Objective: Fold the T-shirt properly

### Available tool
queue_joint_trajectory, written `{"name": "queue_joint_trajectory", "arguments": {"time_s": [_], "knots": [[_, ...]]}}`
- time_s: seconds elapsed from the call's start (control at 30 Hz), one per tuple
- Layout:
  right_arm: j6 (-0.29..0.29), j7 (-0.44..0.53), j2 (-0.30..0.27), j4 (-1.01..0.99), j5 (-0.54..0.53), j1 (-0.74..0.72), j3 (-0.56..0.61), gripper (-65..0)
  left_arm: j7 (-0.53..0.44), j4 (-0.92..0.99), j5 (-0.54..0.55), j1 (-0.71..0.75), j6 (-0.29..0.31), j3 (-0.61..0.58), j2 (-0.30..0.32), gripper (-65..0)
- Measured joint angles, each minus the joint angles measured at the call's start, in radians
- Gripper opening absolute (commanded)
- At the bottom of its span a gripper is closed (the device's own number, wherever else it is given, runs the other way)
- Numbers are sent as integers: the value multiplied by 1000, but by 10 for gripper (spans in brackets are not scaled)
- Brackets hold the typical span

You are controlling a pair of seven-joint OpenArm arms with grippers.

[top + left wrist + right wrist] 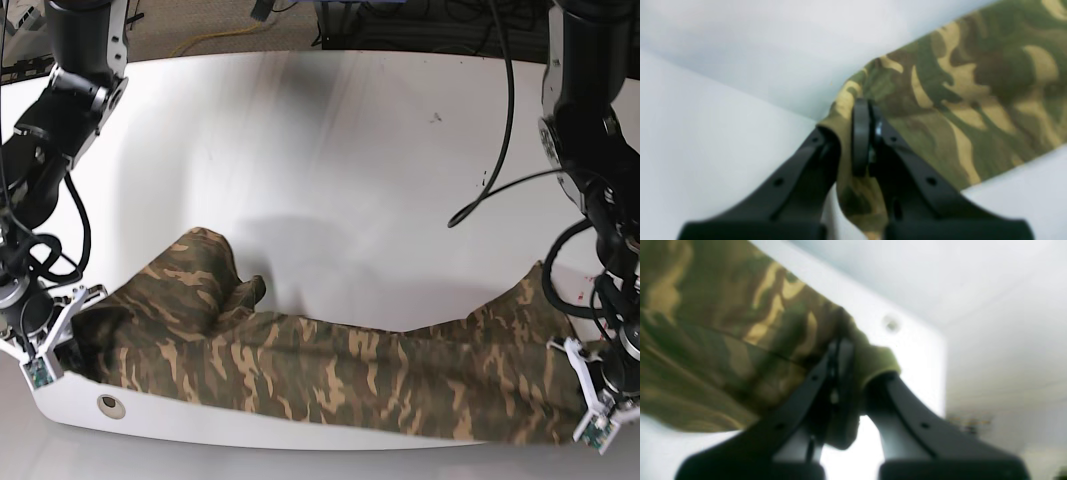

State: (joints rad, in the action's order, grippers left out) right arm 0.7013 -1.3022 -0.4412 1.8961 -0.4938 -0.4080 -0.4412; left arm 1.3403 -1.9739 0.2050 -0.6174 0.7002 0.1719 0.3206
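Both claws pinch T-shirt (330, 370) corners, left claw (853, 133), right claw (846, 373); only base view shows whole stretched span

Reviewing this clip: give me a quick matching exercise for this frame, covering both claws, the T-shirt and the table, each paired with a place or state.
Things:
1. left claw
2. right claw
3. T-shirt
4. table

Places or states:
A. white and bare at the back
B. stretched along the near edge
C. shut on cloth, base view's right
D. shut on cloth, base view's left

Pairs: 1-C, 2-D, 3-B, 4-A
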Motion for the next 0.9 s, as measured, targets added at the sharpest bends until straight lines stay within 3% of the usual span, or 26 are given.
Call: {"name": "queue_joint_trajectory", "arguments": {"time_s": [0.2,0.67,0.77,0.9], "knots": [[-2,-11,78,35,1,220,-95,-650,51,-11,-8,230,-4,50,-65,-650],[-2,3,209,39,-9,532,-165,-650,50,-17,-10,701,-3,125,-79,-650],[-2,0,240,40,-57,591,-239,-650,36,-17,5,790,-3,174,-84,-650],[-3,-11,241,40,-81,657,-267,-650,42,-16,3,893,-3,239,-81,-650]]}}
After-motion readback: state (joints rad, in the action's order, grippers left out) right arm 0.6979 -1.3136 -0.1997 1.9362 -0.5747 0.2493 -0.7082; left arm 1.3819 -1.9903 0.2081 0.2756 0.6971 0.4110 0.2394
